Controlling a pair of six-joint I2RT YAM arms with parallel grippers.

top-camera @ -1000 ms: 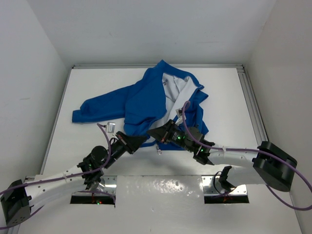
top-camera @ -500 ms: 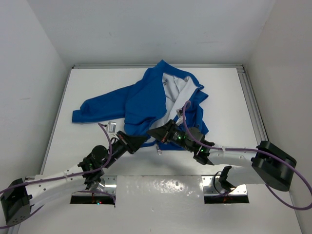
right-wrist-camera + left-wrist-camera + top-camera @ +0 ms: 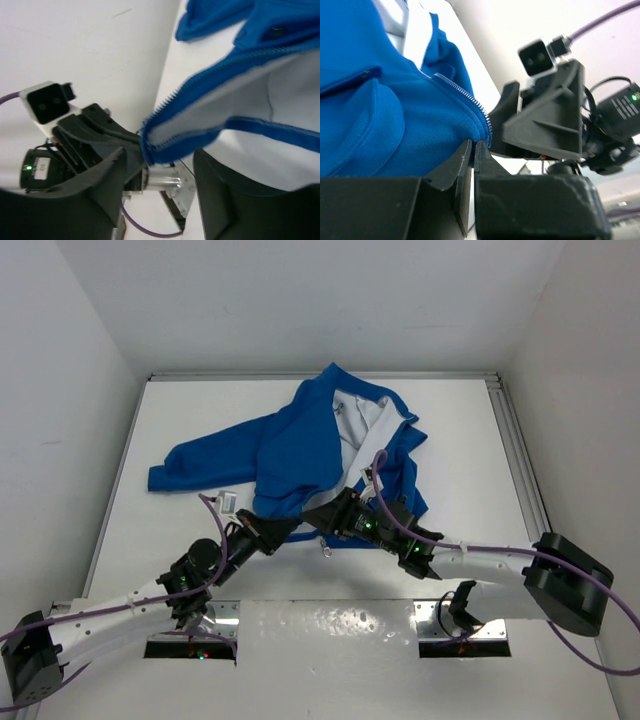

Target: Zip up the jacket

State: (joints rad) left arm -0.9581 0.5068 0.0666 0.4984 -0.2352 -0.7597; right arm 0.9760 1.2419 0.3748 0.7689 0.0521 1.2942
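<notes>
Your jacket (image 3: 300, 445) lay crumpled on the table (image 3: 460, 430), toward the far middle, its front open and the pale lining (image 3: 362, 420) showing. Nothing was zipped yet: at the hem the two front edges were apart. Your left claw (image 3: 472, 150) was closed, pinching the bottom corner of one front edge just below its teeth (image 3: 462, 92). Your right claw (image 3: 160, 175) stood open, with its fingers on either side of that same corner but not clamping it. By my reading almost everything was left to do: grip the other edge's corner, join the two ends, then run the zip up to the collar.
</notes>
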